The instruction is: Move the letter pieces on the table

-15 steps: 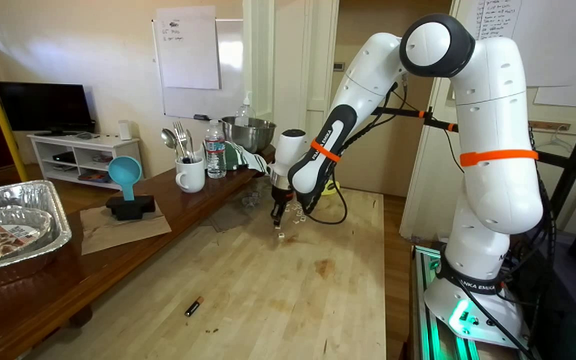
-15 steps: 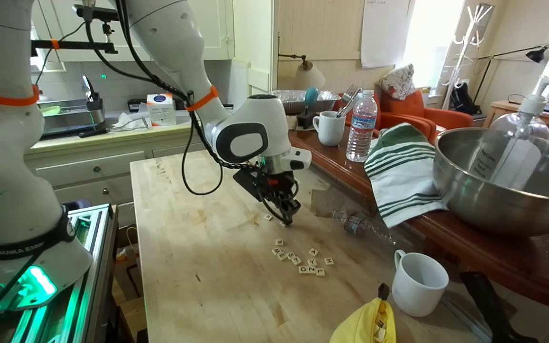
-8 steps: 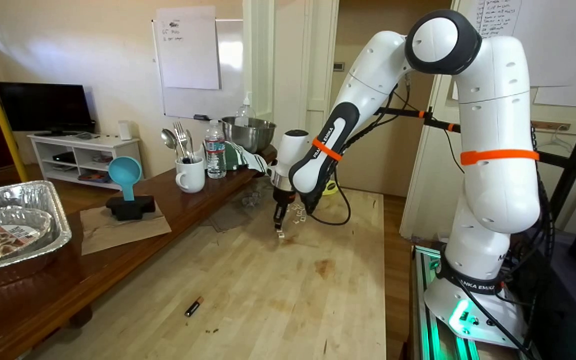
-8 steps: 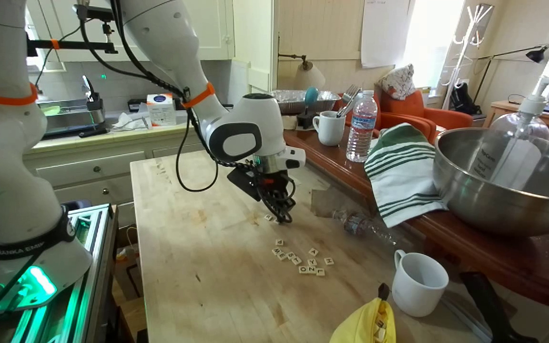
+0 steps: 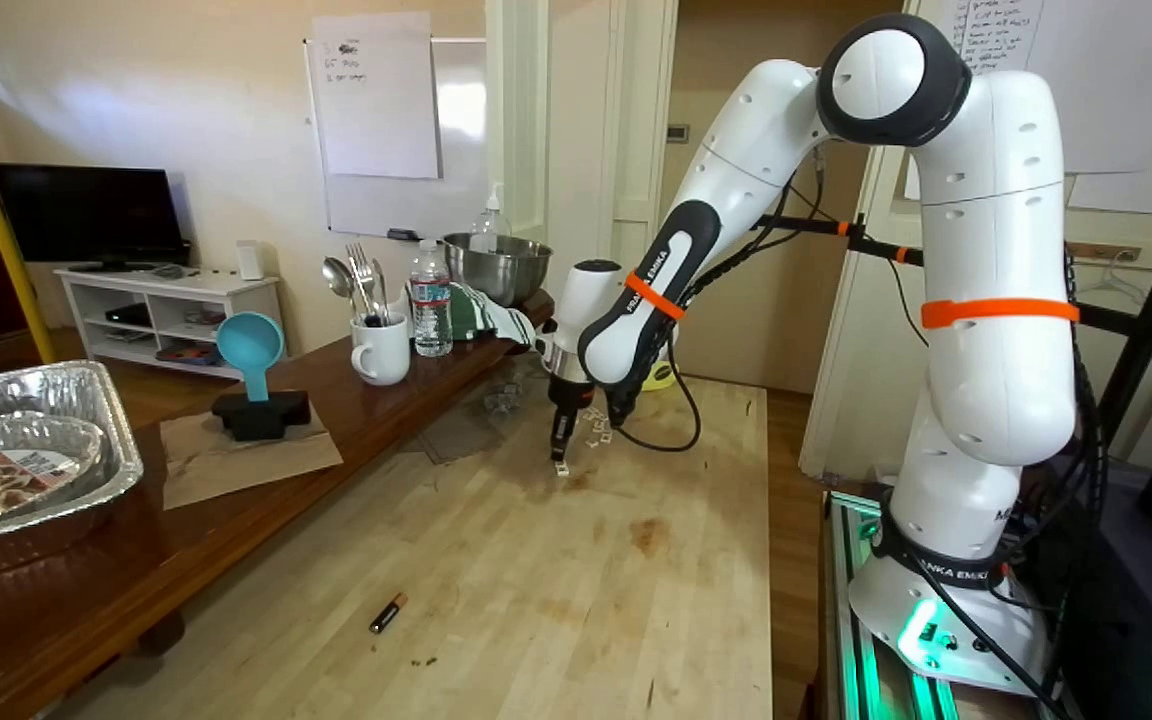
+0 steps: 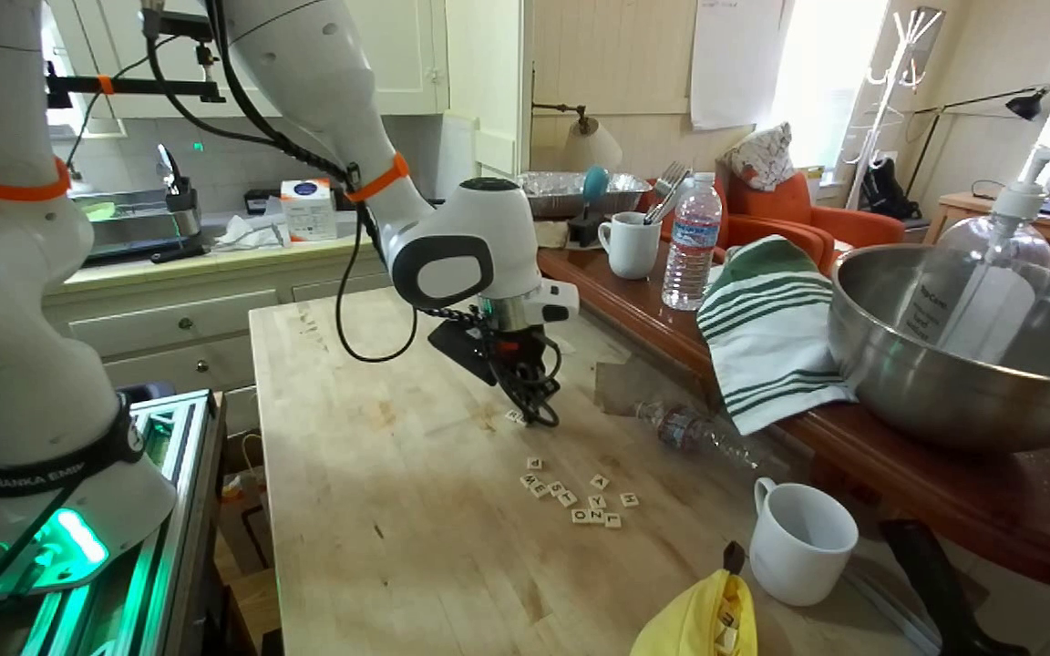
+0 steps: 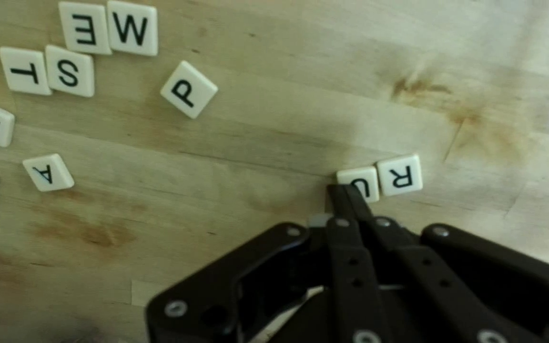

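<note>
Black and slim, my gripper point(image 7: 344, 187) is shut, its two fingertips pressed together with nothing visible between them. They overlap the left part of the U piece point(image 7: 372, 180) in the wrist view; whether they touch it I cannot tell. Right beside it lies the R piece point(image 7: 400, 175). Farther left on the light wooden table point(image 7: 265, 128) are the P piece point(image 7: 188, 89), the W piece point(image 7: 133, 28), the E piece point(image 7: 84, 27), the S piece point(image 7: 69, 71) and several more. In an exterior view the gripper point(image 5: 559, 458) points down at a pale piece point(image 5: 562, 470).
A yellow pouch point(image 6: 703, 615) and a white mug point(image 6: 803, 542) stand on the table across the letter group from the gripper. A clear plastic bottle point(image 6: 684, 428) lies near the brown counter point(image 6: 908, 483). In an exterior view a battery point(image 5: 388, 613) rests nearer that camera.
The gripper has come slightly sideways, from beside the piece to right over it in an exterior view. It stayed shut; the main group of pieces has not moved.
</note>
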Controlling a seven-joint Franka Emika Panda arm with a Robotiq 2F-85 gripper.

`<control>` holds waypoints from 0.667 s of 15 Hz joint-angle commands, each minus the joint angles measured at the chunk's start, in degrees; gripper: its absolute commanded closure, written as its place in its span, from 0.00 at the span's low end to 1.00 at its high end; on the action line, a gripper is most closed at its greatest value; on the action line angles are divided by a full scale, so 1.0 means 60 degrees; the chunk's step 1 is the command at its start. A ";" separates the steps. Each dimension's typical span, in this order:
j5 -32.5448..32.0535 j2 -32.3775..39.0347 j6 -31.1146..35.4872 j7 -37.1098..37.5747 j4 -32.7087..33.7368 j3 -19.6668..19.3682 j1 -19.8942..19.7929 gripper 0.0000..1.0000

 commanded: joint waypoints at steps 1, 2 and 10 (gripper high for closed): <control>0.0308 0.0035 0.0020 -0.0447 -0.0322 0.0253 -0.0214 1.00; 0.0304 0.0036 0.0023 -0.0479 -0.0322 0.0253 -0.0216 1.00; 0.0290 0.0025 0.0027 -0.0604 -0.0330 0.0255 -0.0211 1.00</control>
